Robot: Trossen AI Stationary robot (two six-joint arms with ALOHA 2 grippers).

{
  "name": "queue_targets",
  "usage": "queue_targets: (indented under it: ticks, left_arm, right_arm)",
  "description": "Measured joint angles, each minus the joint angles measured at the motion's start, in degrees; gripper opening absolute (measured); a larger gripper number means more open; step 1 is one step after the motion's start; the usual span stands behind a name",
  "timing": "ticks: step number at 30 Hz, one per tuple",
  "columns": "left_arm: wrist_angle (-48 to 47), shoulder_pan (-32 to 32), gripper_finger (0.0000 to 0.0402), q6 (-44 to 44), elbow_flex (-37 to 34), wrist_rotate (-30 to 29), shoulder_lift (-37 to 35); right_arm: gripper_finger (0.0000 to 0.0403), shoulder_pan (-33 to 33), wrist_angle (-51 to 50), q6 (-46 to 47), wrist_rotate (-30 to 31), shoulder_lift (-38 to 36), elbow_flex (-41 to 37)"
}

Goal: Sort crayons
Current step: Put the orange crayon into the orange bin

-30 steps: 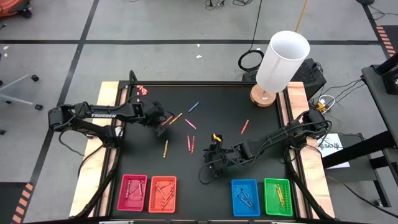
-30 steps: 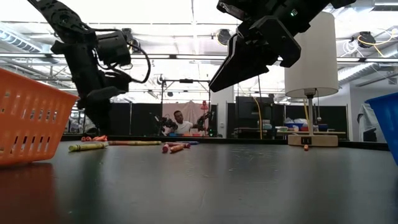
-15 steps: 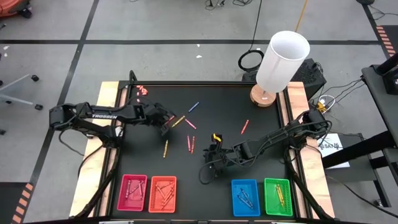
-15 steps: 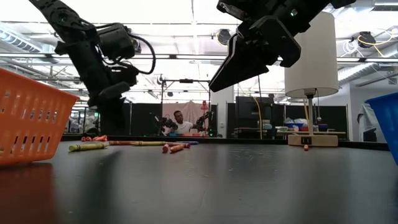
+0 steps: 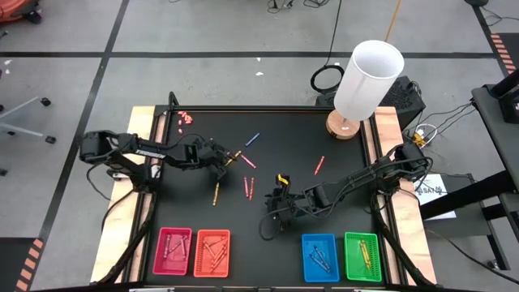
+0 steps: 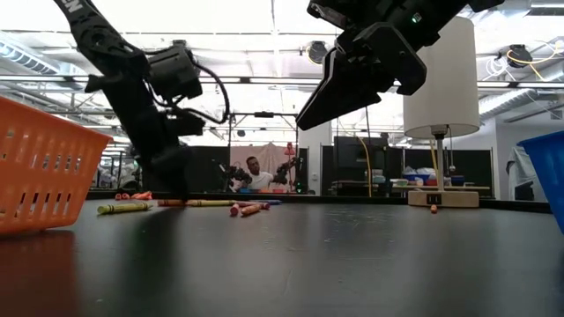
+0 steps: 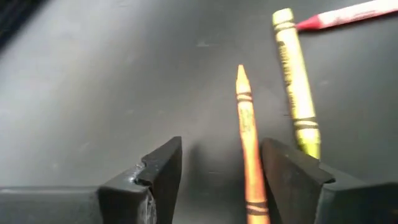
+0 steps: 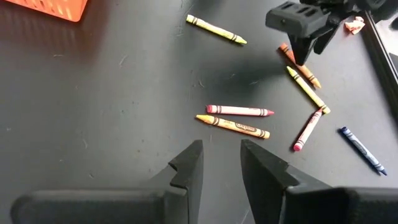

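While the left pincer [image 5: 225,162] hangs low over the desk [image 5: 340,199], we see it spread, an orange crayon [image 7: 248,152] lying loose between its fingers [image 7: 155,171] beside a yellow crayon [image 7: 295,81]. Mid-desk lie more crayons [image 5: 248,187]. Farther right, the right pincer [image 5: 272,212] hovers, parted with nothing between its fingers. Sorted crayons fill the trays [image 5: 192,252] along the near edge.
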Motion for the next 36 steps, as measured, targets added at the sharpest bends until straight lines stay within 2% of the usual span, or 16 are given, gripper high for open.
queue_targets:
  ticks: [10,13,23,36]
  left_arm:
    - [1.3,0.4,0.0204,-1.3,0.2,0.0,3.2]
    - [1.3,0.4,0.0170,-1.3,0.2,0.4,3.3]
    - [1.1,0.4,0.0015,-1.0,0.2,0.9,3.4]
    - [1.0,0.6,0.0016,-0.9,0.7,1.4,2.5]
  right_arm:
    - [0.0091,0.0,-0.2,0.0,0.0,0.0,0.0]
    - [0.0091,0.0,-0.2,0.0,0.0,0.0,0.0]
    - [0.0091,0.0,-0.2,0.0,0.0,0.0,0.0]
    - [0.0091,0.0,-0.2,0.0,0.0,0.0,0.0]
